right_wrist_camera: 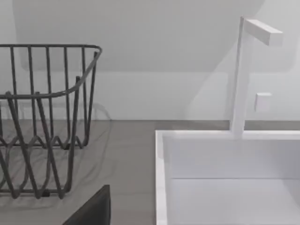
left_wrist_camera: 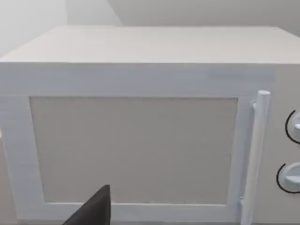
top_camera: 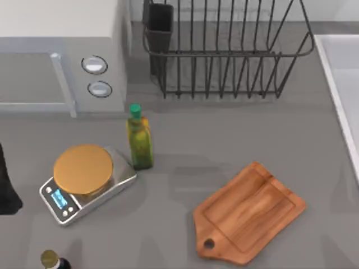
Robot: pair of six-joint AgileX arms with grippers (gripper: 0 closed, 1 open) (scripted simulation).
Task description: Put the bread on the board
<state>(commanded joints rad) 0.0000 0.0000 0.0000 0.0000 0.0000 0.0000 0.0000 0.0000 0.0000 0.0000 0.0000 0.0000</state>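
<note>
left arm [top_camera: 7, 190] at table's left edge, facing microwave [left_wrist_camera: 136, 140]; fingers: cannot tell | right gripper: cannot tell, faces rack [right_wrist_camera: 42, 122] and sink [right_wrist_camera: 225, 178] | board [top_camera: 249, 213] lies bare, right of scale [top_camera: 84, 182] and bottle [top_camera: 139, 140]

Our microwave [top_camera: 61, 50] and sink [top_camera: 342, 84] are cut off by the top view's edges; so is a gold-capped bottle [top_camera: 51, 260].
</note>
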